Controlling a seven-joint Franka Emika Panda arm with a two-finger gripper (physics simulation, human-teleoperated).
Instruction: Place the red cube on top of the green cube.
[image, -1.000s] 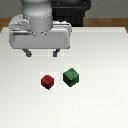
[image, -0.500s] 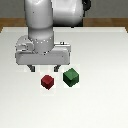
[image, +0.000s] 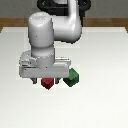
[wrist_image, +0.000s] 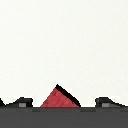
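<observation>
Wrist view: red cube (wrist_image: 60, 98) between parted jaws.

We see the gripper (image: 45, 80) now lower than before, its open fingers straddling the red cube (image: 47, 83) that it earlier hovered above.

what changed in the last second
The gripper came down over the red cube, its jaws open on either side and not yet closed on it. Neither the red cube nor the green cube moved on the table.
</observation>
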